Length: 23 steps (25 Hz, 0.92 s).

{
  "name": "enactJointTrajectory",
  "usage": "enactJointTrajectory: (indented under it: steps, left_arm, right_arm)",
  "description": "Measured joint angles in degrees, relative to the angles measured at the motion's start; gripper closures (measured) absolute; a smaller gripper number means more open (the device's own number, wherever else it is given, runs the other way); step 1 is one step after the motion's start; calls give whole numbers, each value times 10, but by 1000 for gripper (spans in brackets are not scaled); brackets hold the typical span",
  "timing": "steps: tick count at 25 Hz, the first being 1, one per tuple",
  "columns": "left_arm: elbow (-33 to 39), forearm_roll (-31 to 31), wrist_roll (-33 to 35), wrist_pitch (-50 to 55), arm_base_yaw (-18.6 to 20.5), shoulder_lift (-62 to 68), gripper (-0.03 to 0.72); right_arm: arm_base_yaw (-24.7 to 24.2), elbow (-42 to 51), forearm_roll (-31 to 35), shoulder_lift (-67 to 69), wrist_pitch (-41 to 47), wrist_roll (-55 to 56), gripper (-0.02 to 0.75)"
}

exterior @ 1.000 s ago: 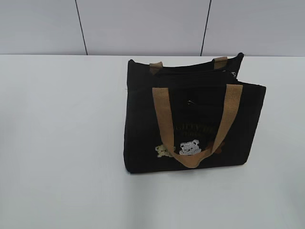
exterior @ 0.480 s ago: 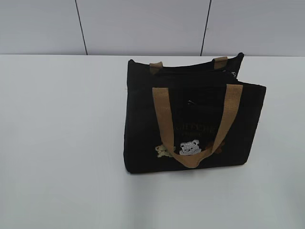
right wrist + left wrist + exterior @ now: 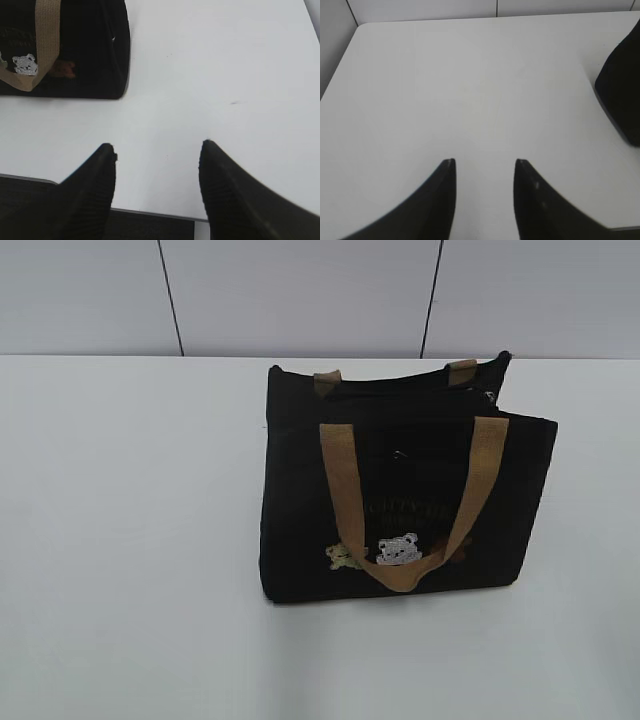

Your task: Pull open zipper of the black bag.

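The black bag (image 3: pixel 400 490) stands upright on the white table, right of centre in the exterior view. A tan handle (image 3: pixel 345 490) hangs down its front above the bear patches (image 3: pixel 398 548). The zipper (image 3: pixel 400 392) runs as a dark line along the top, with a small pale glint near its right end. No arm shows in the exterior view. My left gripper (image 3: pixel 485 161) is open over bare table, and a corner of the bag (image 3: pixel 622 95) lies far to its right. My right gripper (image 3: pixel 157 144) is open and empty, with the bag (image 3: pixel 85 45) up to its left.
The white table (image 3: pixel 130 540) stretches wide to the left and in front of the bag. A grey panelled wall (image 3: pixel 300 290) stands behind it. The table's front edge (image 3: pixel 150 214) lies just under my right gripper.
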Motion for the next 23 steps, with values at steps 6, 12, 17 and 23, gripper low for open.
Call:
enactJointTrajectory:
  steps: [6,12,17,23]
  left_arm:
    - [0,0,0,0,5,0,398]
    - [1,3,-9,0,5,0,398]
    - [1,2,-11,0,5,0,398]
    - [1,2,-11,0,5,0,398]
  right_arm:
    - [0,0,0,0,0,0,328]
    - [0,0,0,0,0,-1,328]
    - [0,1,0,0,0,-1,328]
    - [0,1,0,0,0,-1,328]
